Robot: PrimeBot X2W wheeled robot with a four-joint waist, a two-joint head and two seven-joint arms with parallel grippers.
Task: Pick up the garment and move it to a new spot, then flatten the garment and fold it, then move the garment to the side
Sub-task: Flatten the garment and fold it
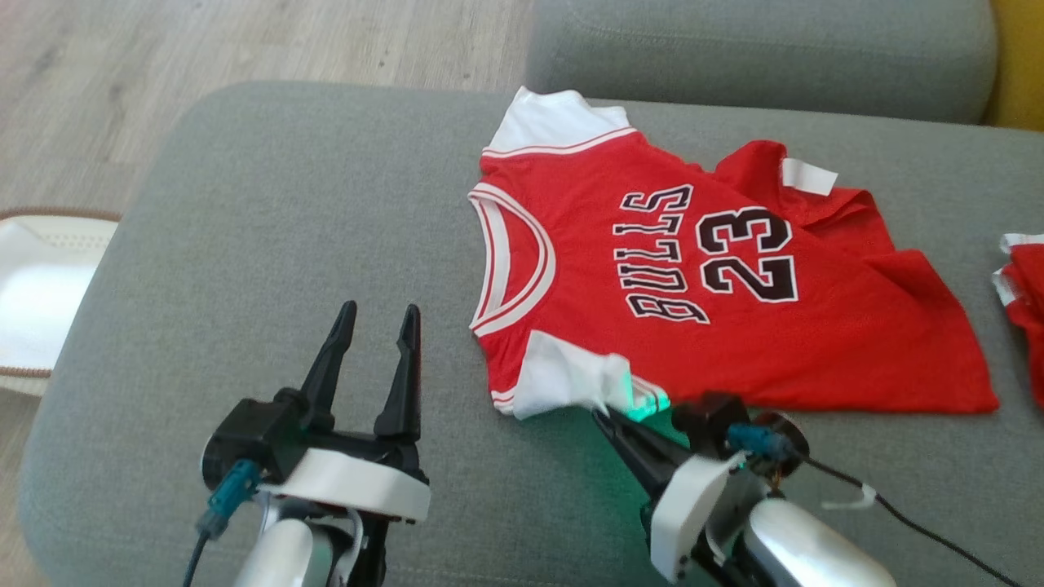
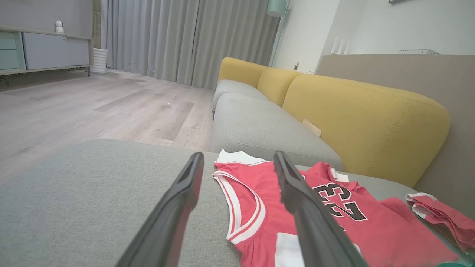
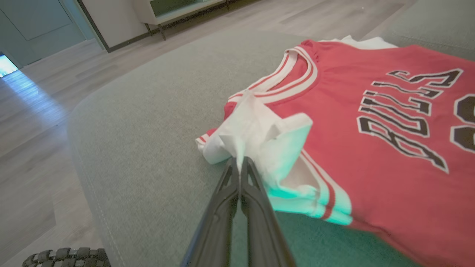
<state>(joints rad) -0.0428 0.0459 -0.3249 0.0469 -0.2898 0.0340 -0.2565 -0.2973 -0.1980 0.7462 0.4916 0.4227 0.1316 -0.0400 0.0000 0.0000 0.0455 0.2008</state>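
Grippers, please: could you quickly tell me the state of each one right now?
Left gripper: jaws open, holding nothing.
Right gripper: jaws shut on the white sleeve of the red jersey.

Word on jersey: I read "BULLS", black letters edged white, across the red chest.
Number on jersey: I read "23", same lettering, beside the word.
Right wrist view: "BULLS" clear to me, number cut off at the edge.
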